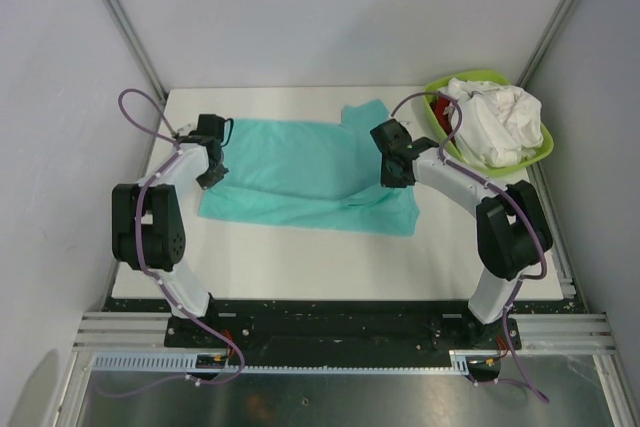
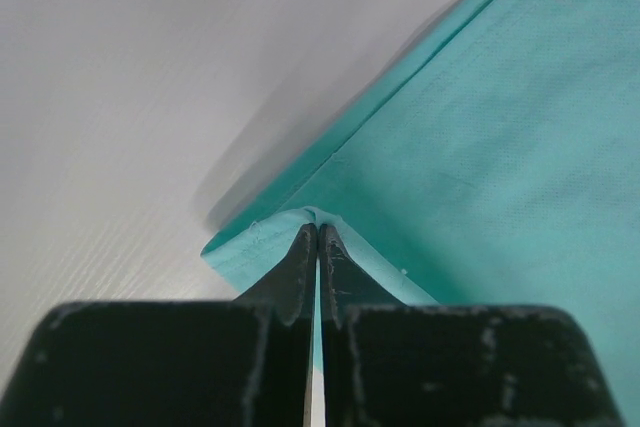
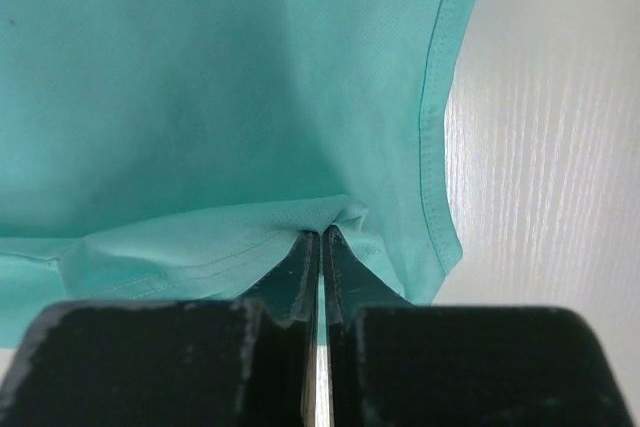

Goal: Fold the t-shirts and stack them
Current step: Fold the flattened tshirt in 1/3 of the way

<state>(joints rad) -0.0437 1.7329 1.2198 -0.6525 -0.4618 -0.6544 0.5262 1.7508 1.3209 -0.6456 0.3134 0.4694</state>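
Teal t-shirt point(image 1: 300, 172): lies spread across the middle of the white table point(image 1: 300, 262), its near part doubled over, a sleeve sticking out at the far right.
Left gripper point(image 2: 318, 232): jaws pinched together on the shirt's left corner, cloth caught between the tips.
Right gripper point(image 3: 322, 237): jaws closed on a bunched fold just beside the hemmed right edge.
White t-shirts point(image 1: 495, 119): heaped in the lime-green basin point(image 1: 541, 153) at the table's far right corner, red cloth point(image 1: 441, 110) showing at its rim.

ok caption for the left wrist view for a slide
Close-up: left fingers shut on a folded edge of the teal t-shirt, white table beyond.
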